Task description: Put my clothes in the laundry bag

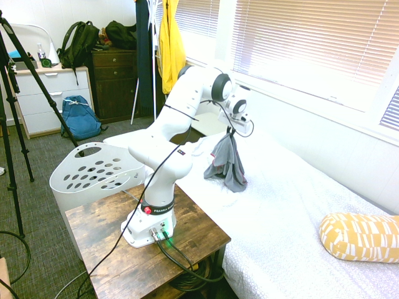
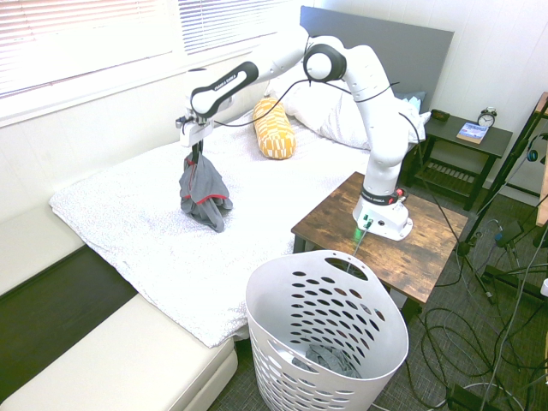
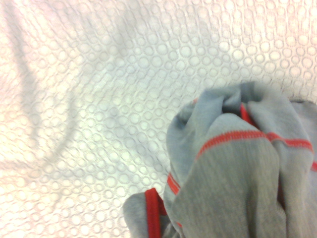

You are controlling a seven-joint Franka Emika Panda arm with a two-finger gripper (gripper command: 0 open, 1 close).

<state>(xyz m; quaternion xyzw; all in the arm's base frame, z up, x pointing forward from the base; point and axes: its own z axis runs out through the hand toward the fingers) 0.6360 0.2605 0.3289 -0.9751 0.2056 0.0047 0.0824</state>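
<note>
My clothes (image 1: 228, 163), a small grey garment with thin red trim, hang in a bunch from my gripper (image 1: 232, 132), which is shut on their top. Their lower folds (image 2: 204, 199) still touch or hover just above the white bedspread (image 2: 128, 214). In the wrist view the grey fabric with red seams (image 3: 237, 168) fills the lower right over the dotted bedspread. The laundry bag (image 2: 327, 334), a white plastic basket with oval holes, stands on the floor beside the wooden table; some grey fabric lies at its bottom. It also shows as the basket (image 1: 93, 174) left of the arm's base.
A wooden side table (image 1: 143, 249) bears the arm between bed and basket. A yellow patterned pillow (image 1: 360, 237) lies on the bed. A yellow jacket (image 1: 171, 47) hangs by the window, and a blue backpack (image 1: 80, 117) sits on the floor by the dressers.
</note>
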